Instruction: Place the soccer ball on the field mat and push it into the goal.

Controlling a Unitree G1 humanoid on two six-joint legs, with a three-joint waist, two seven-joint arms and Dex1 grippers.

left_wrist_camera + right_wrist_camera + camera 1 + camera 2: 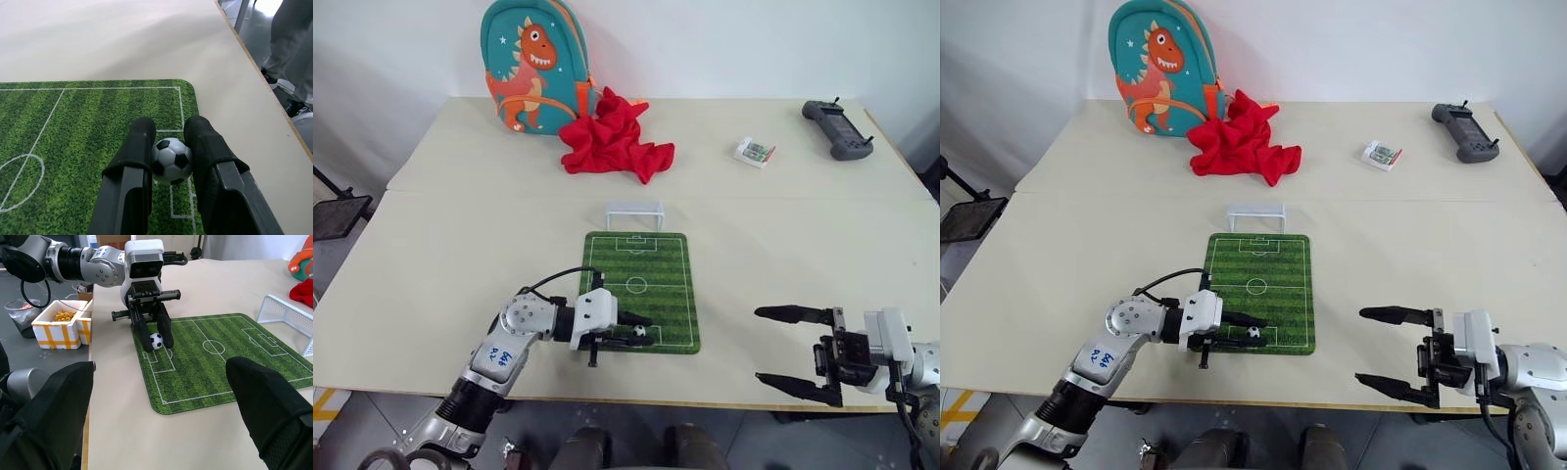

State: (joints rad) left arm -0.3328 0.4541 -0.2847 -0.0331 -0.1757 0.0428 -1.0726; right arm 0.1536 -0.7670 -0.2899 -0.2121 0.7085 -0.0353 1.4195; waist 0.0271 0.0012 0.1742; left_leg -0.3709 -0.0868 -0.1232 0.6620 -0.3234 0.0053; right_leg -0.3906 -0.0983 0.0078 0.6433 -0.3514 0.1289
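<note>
Handwritten blue marks are showing on a white label (pixel 498 356) on the left forearm, but they are sitting too small and slanted to make out. The small packet (pixel 755 152) on the far side of the table (pixel 450 245) is carrying print that cannot be read either.

The goal (pixel 634 213) stands just behind the field mat (pixel 651 269), backpack (pixel 530 65) beyond.

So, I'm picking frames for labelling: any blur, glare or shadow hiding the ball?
Left wrist view: soccer ball sharp between the left gripper fingers, no glare. Right wrist view: ball clear, the right gripper's near fingers soft. Left eye view: even light, ball tiny on the field mat.
</note>
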